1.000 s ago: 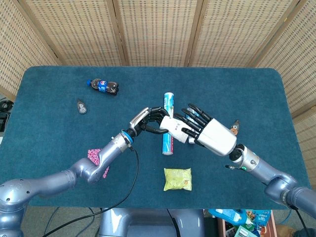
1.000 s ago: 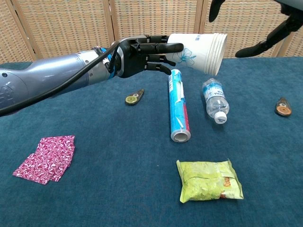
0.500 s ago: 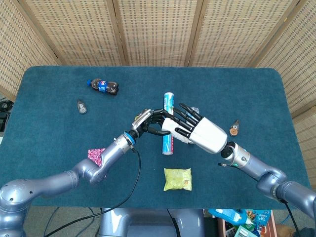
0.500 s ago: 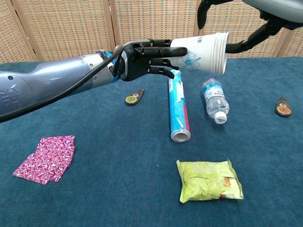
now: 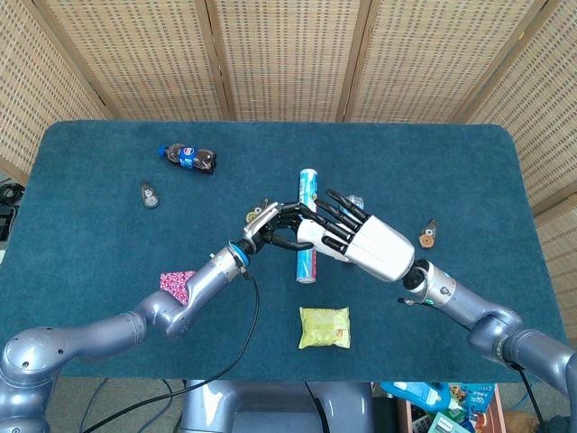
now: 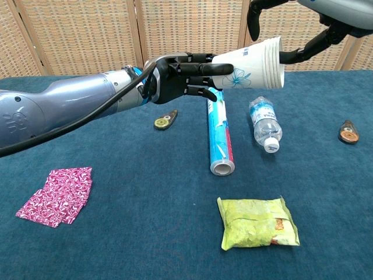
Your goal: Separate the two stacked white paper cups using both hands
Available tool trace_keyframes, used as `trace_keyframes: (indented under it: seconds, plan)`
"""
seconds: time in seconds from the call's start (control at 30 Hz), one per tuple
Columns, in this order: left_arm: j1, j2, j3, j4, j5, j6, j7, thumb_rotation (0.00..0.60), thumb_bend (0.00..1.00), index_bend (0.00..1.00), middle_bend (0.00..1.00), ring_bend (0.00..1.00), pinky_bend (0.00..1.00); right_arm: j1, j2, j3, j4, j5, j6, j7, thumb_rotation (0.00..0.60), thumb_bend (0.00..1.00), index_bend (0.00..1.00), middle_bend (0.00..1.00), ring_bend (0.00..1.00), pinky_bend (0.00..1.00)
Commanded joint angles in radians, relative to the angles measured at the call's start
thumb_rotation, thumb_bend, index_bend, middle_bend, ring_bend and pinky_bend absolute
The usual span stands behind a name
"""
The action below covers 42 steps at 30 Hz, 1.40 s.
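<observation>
Risk: the stacked paper cups (image 6: 250, 62), held on their side above the bench (image 6: 134, 233) at upper centre of the chest view, may crush or slip if the rim pull is uneven. The left hand (image 6: 180, 76) grasps the base end. The right hand (image 5: 361, 239) reaches to the rim; whether it is grasping cannot be told.

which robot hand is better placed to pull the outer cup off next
Likely the right robot hand: it sits over the rim end of the stacked cups, while the left robot hand already grips their base.
</observation>
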Motion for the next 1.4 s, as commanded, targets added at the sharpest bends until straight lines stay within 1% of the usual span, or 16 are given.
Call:
trace_keyframes:
  seconds: [0.03, 0.23, 0.37, 0.73, 0.9, 1.0, 1.17, 1.4]
  plan:
    - [0.000, 0.000, 0.000, -0.001, 0.000, 0.000, 0.000, 0.600, 0.12, 0.52, 0.52, 0.50, 0.50, 0.002, 0.000, -0.002, 0.000, 0.000, 0.002, -0.005, 0.600, 0.50, 0.56, 0.17, 0.08, 0.07]
    - [0.000, 0.001, 0.001, -0.010, 0.005, 0.002, 0.001, 0.600, 0.12, 0.52, 0.52, 0.50, 0.50, 0.010, 0.000, -0.006, -0.003, 0.001, 0.001, -0.019, 0.600, 0.61, 0.62, 0.16, 0.08, 0.07]
    - [0.001, 0.001, 0.002, -0.013, 0.005, 0.003, 0.001, 0.600, 0.12, 0.52, 0.52, 0.50, 0.50, 0.013, -0.001, -0.009, -0.006, 0.003, 0.003, -0.028, 0.600, 0.66, 0.63, 0.16, 0.08, 0.07]
    - [0.002, 0.008, 0.002, -0.031, 0.009, 0.008, 0.006, 0.600, 0.12, 0.52, 0.52, 0.50, 0.50, 0.022, 0.003, -0.022, -0.017, -0.001, -0.002, -0.074, 0.600, 0.68, 0.68, 0.16, 0.08, 0.08]
    - [0.003, 0.011, 0.003, -0.038, 0.010, 0.008, 0.007, 0.600, 0.12, 0.52, 0.52, 0.50, 0.50, 0.024, 0.005, -0.028, -0.024, -0.002, -0.009, -0.091, 0.600, 0.74, 0.68, 0.15, 0.08, 0.08]
    - [0.004, 0.012, 0.005, -0.042, 0.011, 0.009, 0.006, 0.600, 0.12, 0.52, 0.52, 0.50, 0.50, 0.025, 0.010, -0.032, -0.031, 0.000, -0.017, -0.101, 0.600, 0.76, 0.70, 0.14, 0.08, 0.07]
    - [0.005, 0.013, 0.006, -0.043, 0.011, 0.010, 0.005, 0.600, 0.12, 0.52, 0.52, 0.50, 0.50, 0.022, 0.012, -0.034, -0.037, 0.004, -0.013, -0.112, 0.600, 0.77, 0.73, 0.14, 0.08, 0.08]
    - [0.004, 0.009, 0.007, -0.037, 0.009, 0.007, 0.007, 0.600, 0.12, 0.52, 0.52, 0.50, 0.50, 0.019, 0.007, -0.035, -0.029, 0.001, 0.006, -0.116, 0.600, 0.77, 0.74, 0.15, 0.08, 0.08]
